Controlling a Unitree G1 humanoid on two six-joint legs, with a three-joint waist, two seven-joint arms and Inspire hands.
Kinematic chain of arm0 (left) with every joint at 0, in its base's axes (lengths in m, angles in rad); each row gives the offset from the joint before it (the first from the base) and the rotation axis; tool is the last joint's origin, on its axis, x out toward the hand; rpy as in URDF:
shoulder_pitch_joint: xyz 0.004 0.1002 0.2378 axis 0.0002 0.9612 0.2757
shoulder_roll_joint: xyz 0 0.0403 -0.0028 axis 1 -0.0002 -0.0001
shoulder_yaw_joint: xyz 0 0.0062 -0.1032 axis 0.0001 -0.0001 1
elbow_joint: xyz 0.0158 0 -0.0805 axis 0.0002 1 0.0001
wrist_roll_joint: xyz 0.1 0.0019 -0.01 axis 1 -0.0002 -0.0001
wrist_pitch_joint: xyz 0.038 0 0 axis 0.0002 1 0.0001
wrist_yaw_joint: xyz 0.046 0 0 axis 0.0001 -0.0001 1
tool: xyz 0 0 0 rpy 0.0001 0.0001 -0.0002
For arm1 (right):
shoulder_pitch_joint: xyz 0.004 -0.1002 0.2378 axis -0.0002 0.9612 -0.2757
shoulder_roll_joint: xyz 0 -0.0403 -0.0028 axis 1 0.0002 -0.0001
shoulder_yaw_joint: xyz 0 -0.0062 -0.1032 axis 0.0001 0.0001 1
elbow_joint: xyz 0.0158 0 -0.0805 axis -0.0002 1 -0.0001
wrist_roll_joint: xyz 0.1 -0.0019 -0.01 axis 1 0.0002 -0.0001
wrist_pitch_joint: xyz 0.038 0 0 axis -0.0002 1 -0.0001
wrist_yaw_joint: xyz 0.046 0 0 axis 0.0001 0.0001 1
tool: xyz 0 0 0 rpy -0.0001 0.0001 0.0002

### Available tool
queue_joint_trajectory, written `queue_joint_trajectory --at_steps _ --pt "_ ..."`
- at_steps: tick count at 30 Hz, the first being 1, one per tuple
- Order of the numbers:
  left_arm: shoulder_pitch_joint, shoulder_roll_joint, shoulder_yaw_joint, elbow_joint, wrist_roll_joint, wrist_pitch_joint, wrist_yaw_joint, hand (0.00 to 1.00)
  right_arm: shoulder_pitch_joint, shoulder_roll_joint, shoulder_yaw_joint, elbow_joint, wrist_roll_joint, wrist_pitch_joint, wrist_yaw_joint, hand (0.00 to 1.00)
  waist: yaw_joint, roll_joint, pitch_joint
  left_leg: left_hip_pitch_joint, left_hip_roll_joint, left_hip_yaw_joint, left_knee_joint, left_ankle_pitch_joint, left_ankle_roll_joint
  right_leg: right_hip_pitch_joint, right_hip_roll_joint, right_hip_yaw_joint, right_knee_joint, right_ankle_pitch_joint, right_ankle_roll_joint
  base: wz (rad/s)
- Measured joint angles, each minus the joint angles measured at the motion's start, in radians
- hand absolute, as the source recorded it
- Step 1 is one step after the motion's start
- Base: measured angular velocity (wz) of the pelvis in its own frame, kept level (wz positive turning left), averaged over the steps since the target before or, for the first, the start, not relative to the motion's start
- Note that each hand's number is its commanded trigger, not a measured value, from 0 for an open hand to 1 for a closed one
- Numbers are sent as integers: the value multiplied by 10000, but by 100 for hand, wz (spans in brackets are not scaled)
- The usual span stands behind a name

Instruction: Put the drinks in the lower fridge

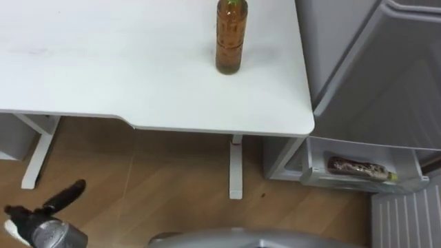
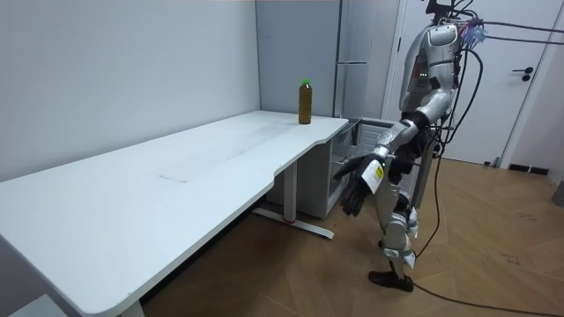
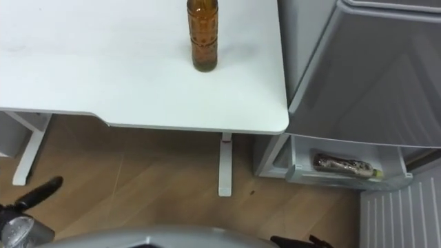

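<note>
Low left, the left hand [image 1: 43, 224] hangs with fingers [image 1: 67, 194] straight and loosely spread — empty. One bottle [image 1: 229, 38] stands upright on the table [image 1: 103, 69], well apart from that hand. Rightward, the open lower fridge drawer [image 1: 311, 164] holds a second bottle [image 1: 360, 167] lying flat. Dark tips at the bottom edge are perhaps the right hand [image 3: 298, 241].

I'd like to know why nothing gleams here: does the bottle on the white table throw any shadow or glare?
Left eye view: the standing bottle casts just a faint, soft shadow on the table, no hard glare. Room view: the table is evenly lit, with darker shade beneath it. Right eye view: the lying bottle in the fridge drawer sits in dimmer light.
</note>
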Motion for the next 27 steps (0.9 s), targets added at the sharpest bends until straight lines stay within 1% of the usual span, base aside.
queue_joint_trajectory --at_steps 2,3,4,5,6,7,8,10,11,14,18,19,21,22,23,25,26,27 --pt "5 7 8 -1025 397 -292 711 0 42 2 10 -3 -24 -74 25 0 34 2 -22 16 5 -14 -28 -1 -1 6 1 -33 1 0 0 0" --pt "4 8 11 -1266 496 -370 848 0 33 3 8 -9 -46 -107 25 0 50 8 -26 23 6 -15 -39 0 -1 6 2 -42 -2 0 0 0" --pt "8 8 12 -1634 763 -552 1100 0 87 3 7 13 -101 -177 26 0 51 13 -36 41 3 -20 -51 0 -1 23 2 -48 -12 0 0 0" --pt "23 7 15 -2019 904 -645 1313 0 117 3 -14 10 -158 -233 28 0 48 25 -64 47 -3 -33 -56 0 -1 45 2 -49 -17 0 0 0" --pt "25 6 21 -2246 985 -648 1420 0 118 4 -21 9 -250 -258 30 0 51 24 -74 48 -5 -44 -55 0 -1 55 2 -53 -20 0 0 4" --pt "29 9 36 -2806 1071 -652 1604 0 133 11 -58 9 -418 -313 39 0 43 11 -82 39 -11 -69 -33 0 -1 64 2 -65 -25 0 0 5" --pt "33 15 35 -3132 1072 -659 1694 0 142 6 -73 23 -470 -326 36 0 34 11 -82 24 -12 -92 -16 -1 0 62 2 -81 -26 0 0 12" --pt "44 122 34 -4164 1239 -895 1910 0 176 1 -145 81 -506 -325 29 0 -29 16 -80 28 -33 -232 -11 -1 1 120 -1 -124 -26 0 1 14" --pt "45 140 43 -4381 1366 -923 1935 0 200 0 -153 77 -510 -331 34 0 -19 23 -81 40 -29 -238 -8 -1 1 166 0 -127 -29 0 1 8" --pt "118 141 51 -5473 2344 -1163 2104 0 223 1 -204 91 -555 -340 109 0 -32 49 -68 34 -27 -288 55 -1 1 265 2 -148 -66 0 1 5" --pt "113 143 29 -6270 2736 -1202 2046 0 217 -3 -260 147 -580 -369 155 0 -70 95 -39 55 -24 -304 98 -22 -19 329 16 -164 -177 0 2 0" --pt "99 142 12 -6504 2913 -1214 1959 0 207 -3 -261 156 -582 -423 204 0 -93 104 -21 44 -19 -320 83 -22 -22 342 23 -139 -180 0 2 0" --pt "82 145 -123 -6782 3125 -1215 1771 0 158 -5 -262 188 -580 -462 254 0 -161 123 -1 14 -29 -446 90 -21 -25 380 24 -176 -184 0 1 11" --pt "53 161 -229 -6880 3165 -1216 1570 0 123 -3 -263 343 -590 -536 312 0 -289 96 27 -4 -40 -566 91 -21 -24 390 23 -297 -206 0 1 17" --pt "24 169 -274 -6901 3191 -1216 1442 0 81 -3 -270 411 -606 -549 356 0 -340 124 13 -17 -41 -610 99 -21 -25 394 23 -308 -212 0 1 16" --pt "-232 173 -553 -7037 3295 -1215 1000 0 -54 -4 -278 551 -703 -632 444 0 -367 127 14 -130 -49 -655 150 -16 -32 354 55 -301 -309 22 -26 5" --pt "-287 179 -706 -7215 3294 -1215 757 0 -63 -4 -278 606 -771 -641 445 0 -408 128 33 -160 -33 -665 151 -8 -46 328 74 -301 -322 47 -37 0" --pt "-323 186 -808 -7277 3293 -1216 600 0 -93 -4 -278 658 -780 -641 447 0 -417 124 35 -157 -27 -665 143 -5 -51 324 80 -299 -325 48 -38 0"
